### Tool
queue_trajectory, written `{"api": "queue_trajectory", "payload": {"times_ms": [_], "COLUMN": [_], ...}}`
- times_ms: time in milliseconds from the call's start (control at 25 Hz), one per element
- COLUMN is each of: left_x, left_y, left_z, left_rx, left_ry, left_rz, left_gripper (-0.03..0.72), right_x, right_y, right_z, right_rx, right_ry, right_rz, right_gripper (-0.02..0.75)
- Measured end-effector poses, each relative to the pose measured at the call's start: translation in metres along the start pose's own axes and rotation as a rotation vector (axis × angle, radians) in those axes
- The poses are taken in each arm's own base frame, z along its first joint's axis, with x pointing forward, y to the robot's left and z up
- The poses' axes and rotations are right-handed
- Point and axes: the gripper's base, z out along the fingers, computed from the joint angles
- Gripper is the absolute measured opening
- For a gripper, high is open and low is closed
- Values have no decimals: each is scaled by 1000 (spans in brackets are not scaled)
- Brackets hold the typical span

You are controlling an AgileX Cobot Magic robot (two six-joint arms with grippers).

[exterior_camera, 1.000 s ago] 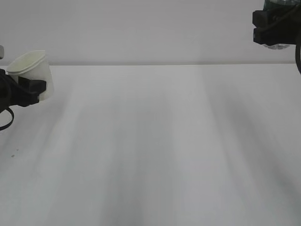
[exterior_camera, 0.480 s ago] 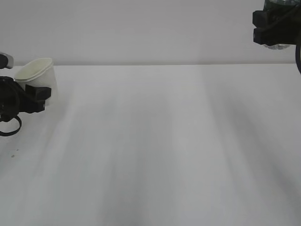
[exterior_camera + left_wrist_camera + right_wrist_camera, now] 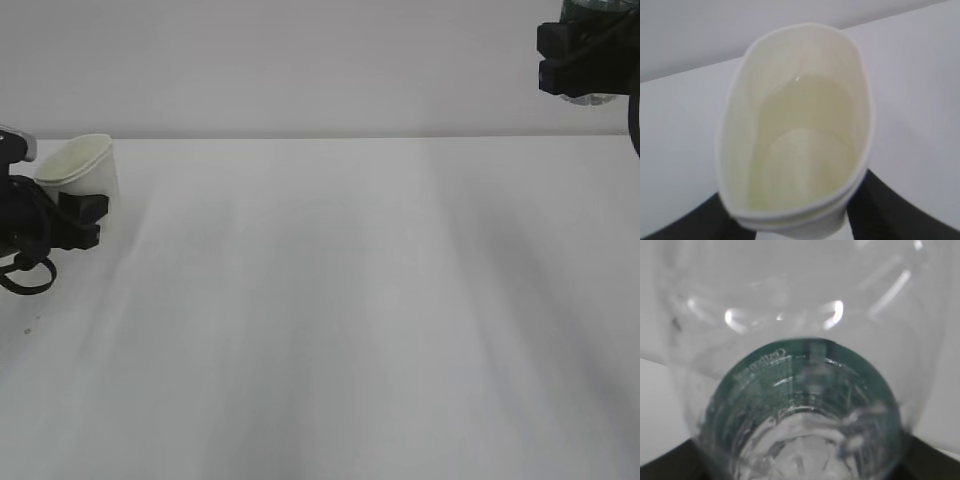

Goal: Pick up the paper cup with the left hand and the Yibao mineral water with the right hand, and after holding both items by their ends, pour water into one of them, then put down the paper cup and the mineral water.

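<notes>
Paper cup [image 3: 82, 170] at the far left edge of the counter [image 3: 340, 300], near the back edge, clamped low on its wall by the left hand [image 3: 45, 225]. Cup tilted, not upright: long axis leaning, rim tipped toward the left and up, base hidden behind the black fingers [image 3: 80, 220]. From the left wrist view, cup [image 3: 795, 130] seen straight down its mouth, rim squeezed into an oval, pale yellowish inside with some clear liquid pooled at the bottom. Dark fingers [image 3: 890, 210] pressing on both sides of the lower wall, so closed on the cup rather than spread free.

Yibao mineral water [image 3: 590, 12] high above the far right corner of the counter, well clear of the surface and well apart from the cup, mostly cut off by the top edge of the exterior view. Held by the right hand [image 3: 585, 60], fingers closed around its body. From the right wrist view, bottle [image 3: 800, 390] seen along its long axis, clear ribbed wall filling the frame, dark green label band curving across the middle. Direction of the neck not possible to tell.
</notes>
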Motion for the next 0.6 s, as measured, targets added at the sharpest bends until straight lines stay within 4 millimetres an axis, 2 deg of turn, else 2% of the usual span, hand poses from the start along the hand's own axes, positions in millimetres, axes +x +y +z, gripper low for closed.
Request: {"api": "queue_trajectory", "payload": {"times_ms": [400, 600], "left_x": [16, 15], "left_y": [3, 5], "left_z": [9, 9], "left_rx": [-30, -54], "left_ry": [12, 0], "left_rz": [-7, 0], "left_gripper": [363, 363], "right_x": [0, 1], "right_y": [0, 0], "right_z": [0, 0], "right_rx": [-2, -4], "right_ry": [4, 10], "right_rz": [0, 0], "right_gripper": [452, 452]}}
